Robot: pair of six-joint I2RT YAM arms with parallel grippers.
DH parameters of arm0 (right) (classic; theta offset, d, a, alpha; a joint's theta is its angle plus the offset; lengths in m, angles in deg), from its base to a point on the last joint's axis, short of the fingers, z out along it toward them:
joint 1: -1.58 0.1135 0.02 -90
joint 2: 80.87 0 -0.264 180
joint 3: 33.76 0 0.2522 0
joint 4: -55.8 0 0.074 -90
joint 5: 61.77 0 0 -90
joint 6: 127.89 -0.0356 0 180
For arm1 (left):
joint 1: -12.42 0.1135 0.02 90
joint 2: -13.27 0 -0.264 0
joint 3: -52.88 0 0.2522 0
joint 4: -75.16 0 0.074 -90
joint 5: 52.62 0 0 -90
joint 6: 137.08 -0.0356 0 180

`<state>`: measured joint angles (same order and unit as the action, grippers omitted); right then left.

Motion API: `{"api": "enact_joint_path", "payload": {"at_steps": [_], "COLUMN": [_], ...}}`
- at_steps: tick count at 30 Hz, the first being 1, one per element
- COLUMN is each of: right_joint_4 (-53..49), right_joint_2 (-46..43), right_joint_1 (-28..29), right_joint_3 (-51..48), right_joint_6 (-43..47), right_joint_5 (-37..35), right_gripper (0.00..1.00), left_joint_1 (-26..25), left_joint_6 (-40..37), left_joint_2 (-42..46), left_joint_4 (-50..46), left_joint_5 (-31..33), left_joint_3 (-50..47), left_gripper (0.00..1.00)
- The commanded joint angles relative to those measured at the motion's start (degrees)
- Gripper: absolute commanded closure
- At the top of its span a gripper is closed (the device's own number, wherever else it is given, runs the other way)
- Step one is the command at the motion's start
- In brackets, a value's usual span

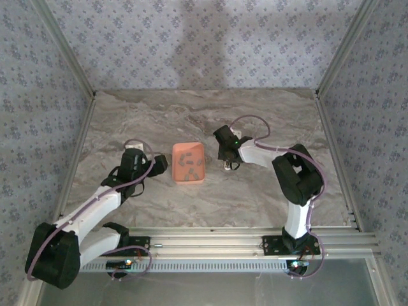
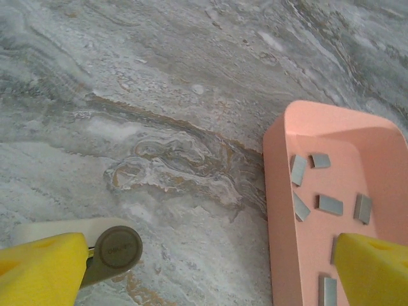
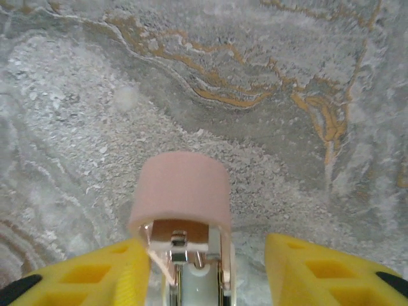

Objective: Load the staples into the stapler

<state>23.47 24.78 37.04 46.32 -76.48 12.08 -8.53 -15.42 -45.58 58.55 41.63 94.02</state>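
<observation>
The stapler (image 3: 182, 191) is small and pale pink, and its lid is raised over a white and metal channel. It stands between the yellow fingers of my right gripper (image 3: 204, 255). The left finger (image 3: 95, 274) lies against the stapler and the right finger (image 3: 319, 268) stands clear of it, so the jaws are open. From above, that gripper (image 1: 226, 162) is just right of the tray. Several grey staples (image 2: 330, 204) lie in the salmon tray (image 2: 274, 210). My left gripper (image 2: 210, 255) is wide open just left of the tray with nothing between its fingers.
The salmon tray (image 1: 189, 181) sits mid-table between the two arms. A cream piece with a dark round disc (image 2: 118, 248) lies beside my left finger (image 2: 38, 271). Bare marbled table (image 1: 210, 115) stretches behind the tray, bounded by metal rails and patterned walls.
</observation>
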Motion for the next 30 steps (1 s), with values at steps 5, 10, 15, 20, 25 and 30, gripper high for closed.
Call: {"api": "enact_joint_path", "payload": {"at_steps": [5,10,15,20,25,30], "right_joint_4": [-2.64,-5.0,-3.77,-2.18,-0.72,0.61], "right_joint_2": [-8.08,-12.89,-16.93,-18.63,-19.27,-19.51], "right_joint_1": [0.37,0.22,-0.2,-0.89,-2.29,-3.1], "right_joint_3": [0.12,-1.01,-3.97,-5.99,-7.63,-8.6], "right_joint_6": [0.48,2.07,2.01,1.59,1.18,1.31], "right_joint_5": [-2.29,-2.75,-2.59,-0.99,0.46,0.97], "right_gripper": [0.4,0.35,0.35,0.34,0.34,0.34], "left_joint_1": [3.27,3.55,3.97,5.09,7.46,10.9], "left_joint_6": [8.9,15.32,24.87,33.0,41.73,47.16], "left_joint_2": [1.25,3.13,6.2,8.72,8.94,7.56], "left_joint_4": [-0.57,-5.07,-13.26,-23.21,-29.77,-30.4], "left_joint_5": [-3.5,-2.22,2.63,5.04,4.7,1.81], "left_joint_3": [-1.65,-1.36,-0.34,2.17,4.0,3.55], "left_gripper": [0.01,0.01,0.02,0.02,0.04,0.05]}}
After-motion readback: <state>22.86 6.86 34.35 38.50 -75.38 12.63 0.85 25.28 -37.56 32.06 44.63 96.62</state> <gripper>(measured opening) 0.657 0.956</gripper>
